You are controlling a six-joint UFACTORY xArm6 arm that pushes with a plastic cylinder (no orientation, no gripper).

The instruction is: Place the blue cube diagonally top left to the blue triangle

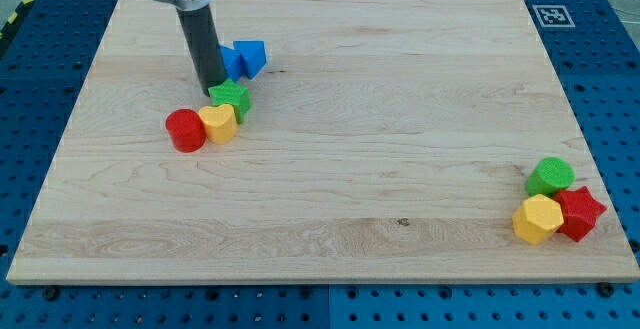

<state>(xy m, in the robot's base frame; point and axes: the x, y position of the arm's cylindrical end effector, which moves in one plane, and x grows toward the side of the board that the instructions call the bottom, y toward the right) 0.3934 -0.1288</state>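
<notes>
The blue cube (231, 61) sits near the view's top left, partly hidden behind my rod. The blue triangle (251, 57) touches it on its right side. My tip (212, 91) stands just below and left of the blue cube, right beside the green star (231, 97). The rod rises from there to the view's top edge.
A yellow heart (219, 123) and a red cylinder (186, 130) lie below the green star, touching. At the bottom right sit a green cylinder (551, 177), a red star (580, 212) and a yellow hexagon (538, 218). The wooden board (330, 149) lies on a blue perforated table.
</notes>
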